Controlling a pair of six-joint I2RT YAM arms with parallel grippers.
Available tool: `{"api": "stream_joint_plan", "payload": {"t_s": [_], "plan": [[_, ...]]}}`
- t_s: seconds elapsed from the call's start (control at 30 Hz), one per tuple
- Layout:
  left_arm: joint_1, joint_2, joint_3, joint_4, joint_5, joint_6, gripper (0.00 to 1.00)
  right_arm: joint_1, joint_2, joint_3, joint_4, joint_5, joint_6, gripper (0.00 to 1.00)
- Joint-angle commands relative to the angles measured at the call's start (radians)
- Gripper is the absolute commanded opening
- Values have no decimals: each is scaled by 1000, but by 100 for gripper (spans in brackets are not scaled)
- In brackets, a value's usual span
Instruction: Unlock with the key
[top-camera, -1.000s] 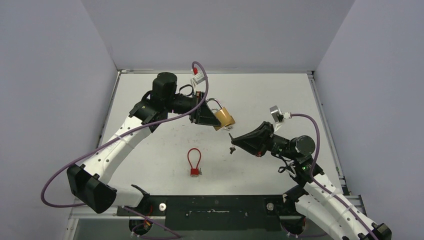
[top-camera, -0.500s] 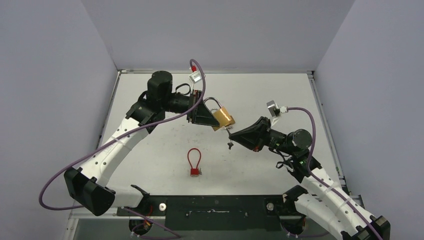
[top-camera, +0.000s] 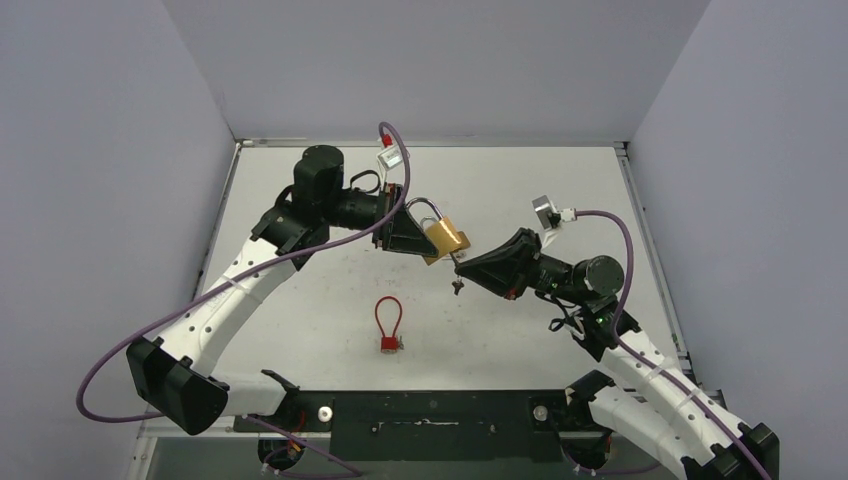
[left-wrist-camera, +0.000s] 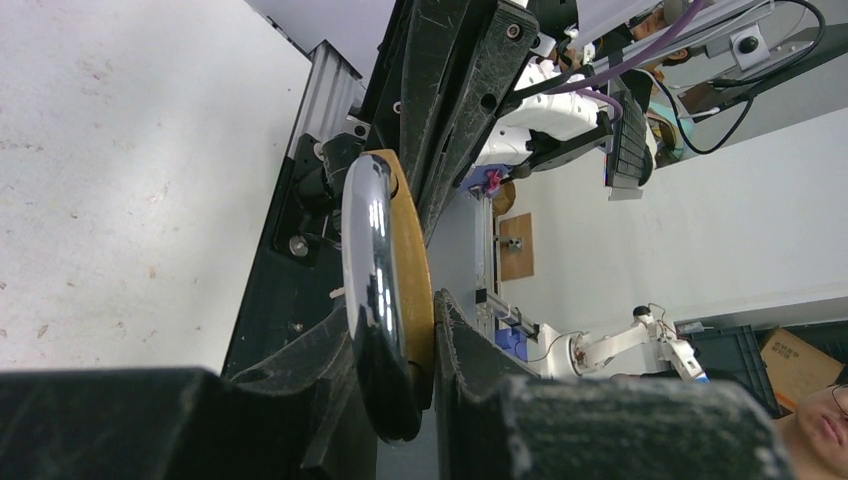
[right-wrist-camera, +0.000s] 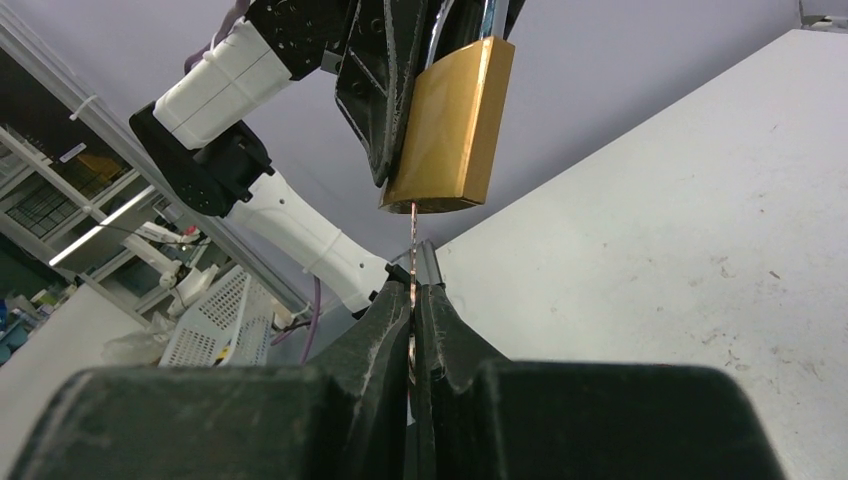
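Check the left gripper (top-camera: 408, 234) first: its jaws are closed on the brass padlock (right-wrist-camera: 448, 120), which is held clear above the table (top-camera: 560, 190). In the left wrist view the lock body sits pinched between both fingers, with the shackle toward the camera.

Check the right gripper (right-wrist-camera: 413, 300) next: its jaws are almost fully closed, clamping the key (right-wrist-camera: 412, 228) by its lower part. The blade points up and meets the bottom face of the padlock. You cannot tell how far it has entered the keyway.

Note a red cable lock (top-camera: 389, 322) lying flat on the table, well apart from both grippers.
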Motion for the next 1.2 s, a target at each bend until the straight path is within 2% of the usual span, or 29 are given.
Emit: {"api": "stream_joint_plan", "payload": {"t_s": [0.0,1.17], "plan": [[6,-50,22,105,35,10,0,8,13,45,93,-11,1,0],[15,-57,-30,202,6,-44,0,19,25,35,66,19,-19,0]]}}
